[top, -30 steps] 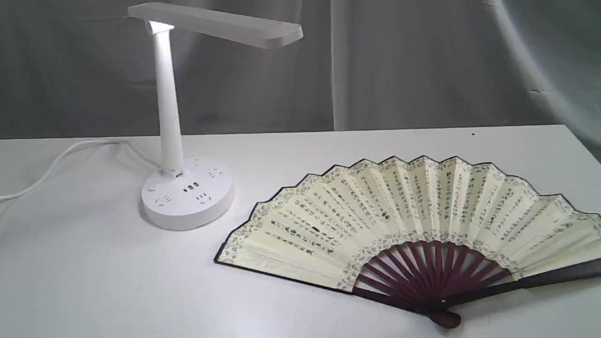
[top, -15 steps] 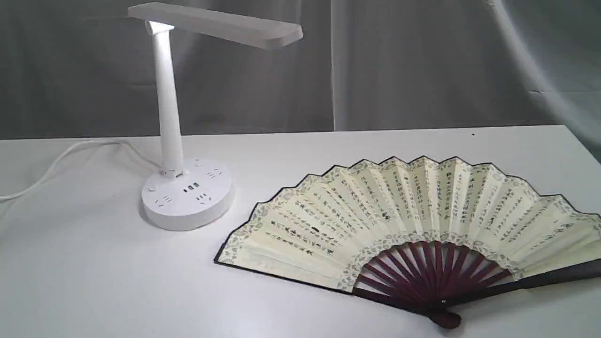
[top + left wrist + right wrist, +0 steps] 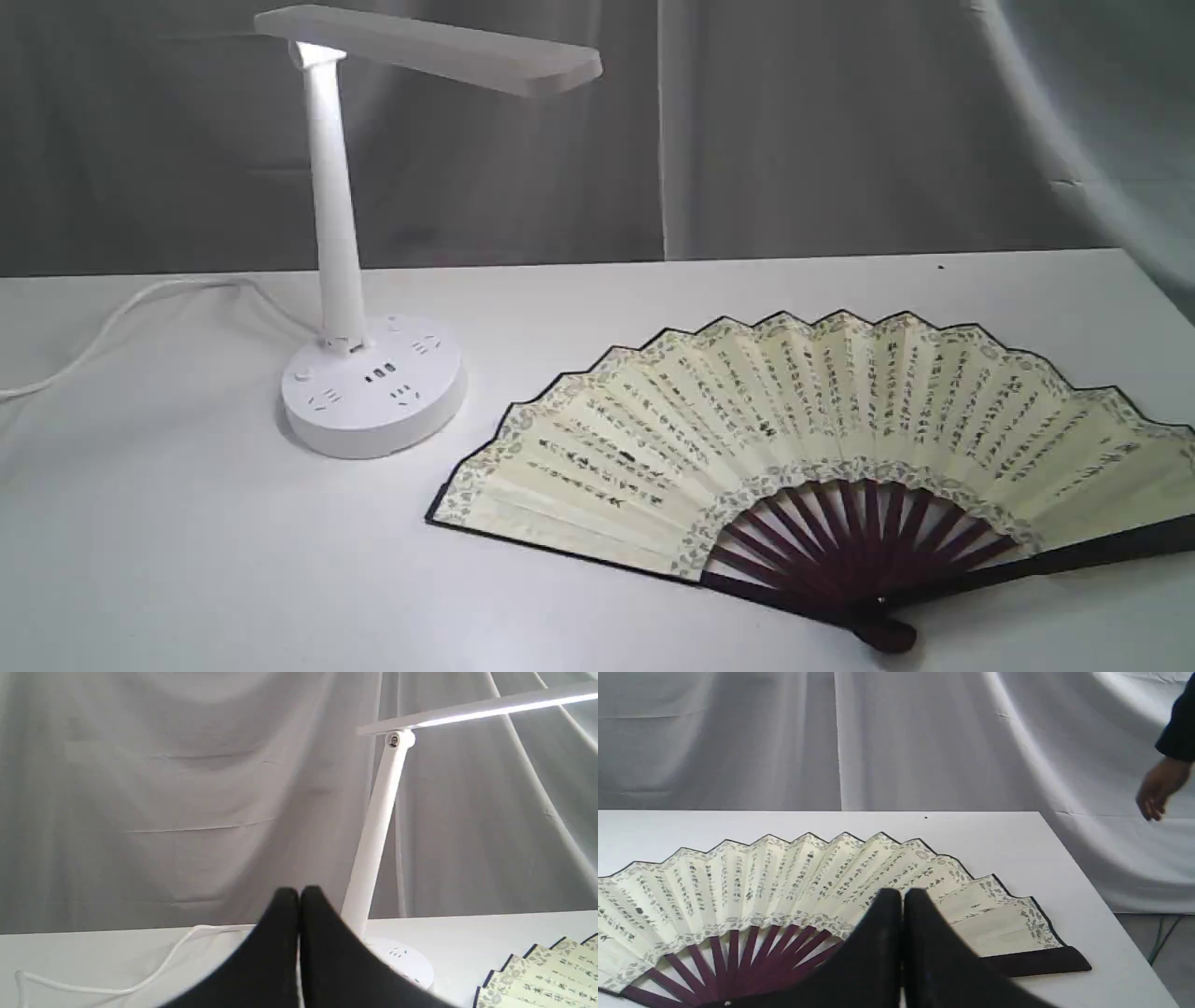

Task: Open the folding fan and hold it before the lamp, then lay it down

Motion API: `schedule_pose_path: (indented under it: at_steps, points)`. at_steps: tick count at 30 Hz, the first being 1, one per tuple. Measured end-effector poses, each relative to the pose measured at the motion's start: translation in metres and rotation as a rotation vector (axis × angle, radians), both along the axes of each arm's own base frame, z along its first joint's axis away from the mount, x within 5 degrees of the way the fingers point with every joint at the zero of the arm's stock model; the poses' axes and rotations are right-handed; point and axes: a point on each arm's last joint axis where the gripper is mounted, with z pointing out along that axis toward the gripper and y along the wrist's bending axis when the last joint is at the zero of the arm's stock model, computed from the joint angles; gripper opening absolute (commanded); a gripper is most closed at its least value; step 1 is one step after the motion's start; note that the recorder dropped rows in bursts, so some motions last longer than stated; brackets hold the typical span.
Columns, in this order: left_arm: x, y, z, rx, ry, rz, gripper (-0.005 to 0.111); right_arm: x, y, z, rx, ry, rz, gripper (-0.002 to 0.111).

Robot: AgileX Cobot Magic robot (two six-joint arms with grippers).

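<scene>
The folding fan (image 3: 803, 448) lies spread wide open and flat on the white table (image 3: 187, 560), right of centre, cream leaf up, maroon ribs toward the near edge; it also shows as the fan (image 3: 784, 882) in the right wrist view. The lamp (image 3: 341, 243) stands lit at the left, head (image 3: 439, 47) reaching right, and appears as the lamp (image 3: 378, 821) in the left wrist view. My left gripper (image 3: 299, 893) is shut, empty, held away from the lamp. My right gripper (image 3: 902, 893) is shut, empty, hanging back over the fan's rib side. Neither arm appears in the exterior view.
The lamp's white cord (image 3: 112, 327) trails off to the left across the table. Grey cloth (image 3: 840, 121) hangs behind. A person's hand (image 3: 1157, 788) shows off the table's right end in the right wrist view. The table's right edge (image 3: 1087, 896) is near the fan's guard.
</scene>
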Motion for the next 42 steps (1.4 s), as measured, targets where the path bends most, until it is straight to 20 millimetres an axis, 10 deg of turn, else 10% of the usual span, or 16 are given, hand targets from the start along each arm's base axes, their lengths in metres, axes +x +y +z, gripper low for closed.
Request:
schedule_pose_path:
  at_steps: [42]
  points:
    - [0.0005,0.0001,-0.0052,0.001,0.058,0.002,0.000,0.0000,-0.0001,0.0002,-0.004,-0.002,0.000,0.000]
